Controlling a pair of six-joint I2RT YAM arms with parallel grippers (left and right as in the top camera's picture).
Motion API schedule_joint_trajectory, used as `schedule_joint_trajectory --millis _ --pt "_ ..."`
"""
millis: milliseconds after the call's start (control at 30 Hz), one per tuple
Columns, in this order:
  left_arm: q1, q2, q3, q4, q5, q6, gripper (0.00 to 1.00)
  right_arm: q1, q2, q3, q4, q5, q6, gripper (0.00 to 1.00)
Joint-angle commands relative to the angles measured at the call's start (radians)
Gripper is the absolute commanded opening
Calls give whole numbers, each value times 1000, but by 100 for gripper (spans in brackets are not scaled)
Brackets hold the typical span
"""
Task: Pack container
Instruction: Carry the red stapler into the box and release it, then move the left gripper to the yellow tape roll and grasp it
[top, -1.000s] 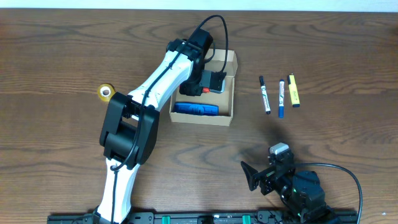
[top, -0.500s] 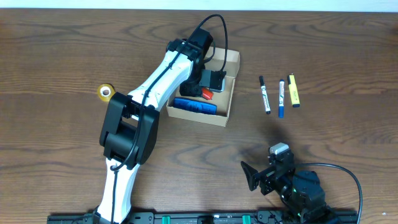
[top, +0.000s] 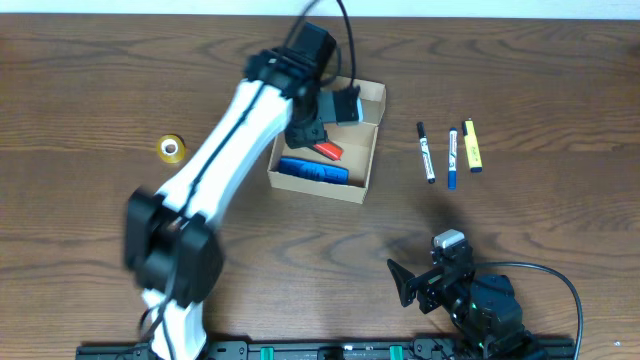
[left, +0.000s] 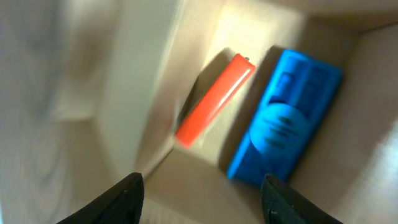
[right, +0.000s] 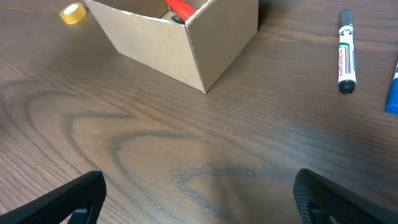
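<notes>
The tan cardboard container stands open at the table's centre back, also in the right wrist view. Inside lie an orange-red marker and a blue object. My left gripper hangs over the container's inside, open and empty. My right gripper rests open and empty near the front edge. A black-capped white marker, a blue marker and a yellow highlighter lie to the container's right.
A yellow tape roll lies on the table at the left. The left arm stretches from the front left across to the container.
The orange-red marker has been let go and lies in the container. My left arm has lifted and swung, its gripper now open above the container. The container turned slightly. The right arm has not moved.
</notes>
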Motion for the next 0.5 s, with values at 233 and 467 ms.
schedule_joint_trajectory --millis 233,467 --pt "148 -261 19 -192 -56 -375 62 8 -6 -3 0 3 -14 99" --pt "394 -243 17 -238 -39 -536 60 8 -6 -3 0 3 -14 99"
